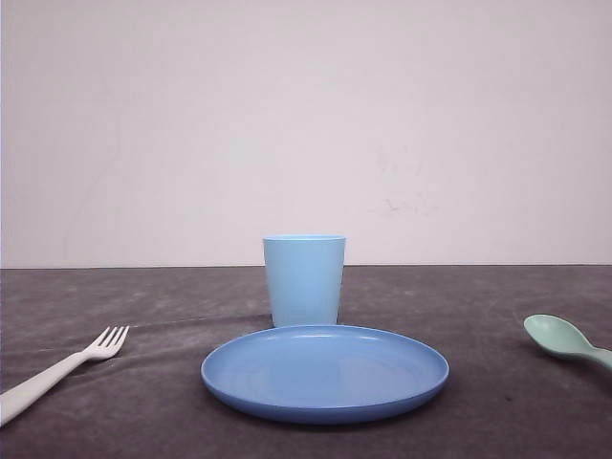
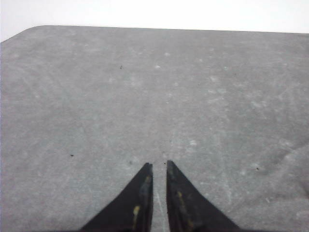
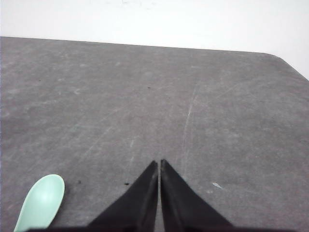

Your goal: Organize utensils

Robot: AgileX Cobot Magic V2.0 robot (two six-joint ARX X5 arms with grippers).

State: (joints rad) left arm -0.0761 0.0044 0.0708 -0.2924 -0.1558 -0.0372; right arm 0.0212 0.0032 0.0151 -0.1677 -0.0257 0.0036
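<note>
Blue plate [image 1: 325,375] before light-blue cup [image 1: 304,279]

A round blue plate [image 1: 325,373] is lying flat on the dark grey table [image 1: 143,421], near the front edge and about midway across. Its shallow rim is catching a little light along the far side. Just behind it, a light blue cup [image 1: 304,280] is standing upright with its open mouth facing up; from the front, the bottom of the cup is sitting just above the plate's far rim, so whether the two are touching cannot be told. The tabletop is showing faint pale scuffs and a few dark specks. Beyond the table's far edge, a plain pale wall [image 1: 306,124] is rising, bearing a few faint marks right of the cup.
</note>
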